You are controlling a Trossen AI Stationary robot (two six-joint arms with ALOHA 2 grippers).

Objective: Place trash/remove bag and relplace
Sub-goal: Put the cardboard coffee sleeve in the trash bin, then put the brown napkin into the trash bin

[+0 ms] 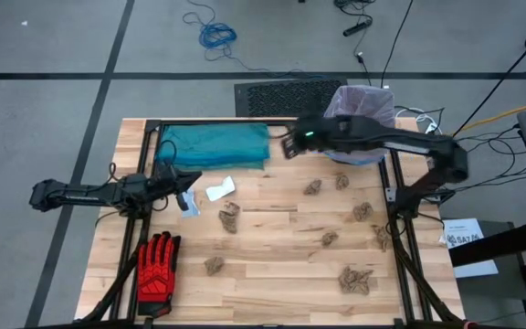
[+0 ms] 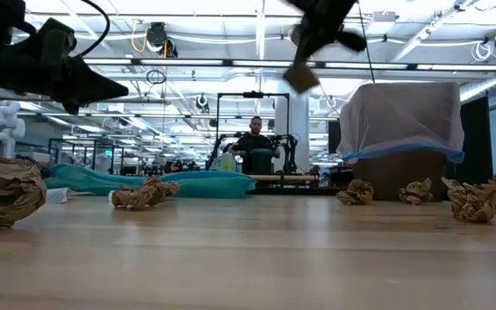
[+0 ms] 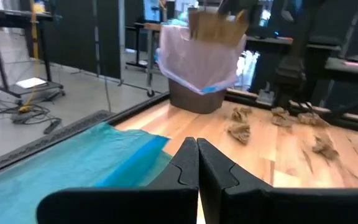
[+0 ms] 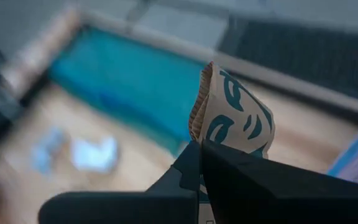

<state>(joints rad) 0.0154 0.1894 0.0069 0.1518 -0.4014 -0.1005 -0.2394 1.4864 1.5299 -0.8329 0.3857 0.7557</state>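
My right gripper point(image 1: 290, 146) is raised high over the far part of the table, just left of the bin, and is shut on a tan paper wad with teal print point(image 4: 232, 112). The bin stands at the far right corner, lined with the pale pink bag point(image 1: 365, 105), whose rim is folded over the outside. Several tan trash wads point(image 1: 229, 217) and a white scrap point(image 1: 219, 189) lie on the wood. My left gripper point(image 3: 197, 142) is shut and holds nothing, level above the left side next to the scrap. My right gripper pinches the paper wad by one edge point(image 4: 199, 138) between its two fingers. The rest of the wad sticks out past the fingertips. In the low view the wad point(image 2: 301, 77) hangs below the gripper, lifted clear and high above the table.
A teal-blue plastic bag point(image 1: 213, 144) lies flat at the far left of the table. A red-and-black glove point(image 1: 158, 265) lies near the front left. A person sits far behind the table point(image 2: 255, 142). Black frame rails run along the table's sides.
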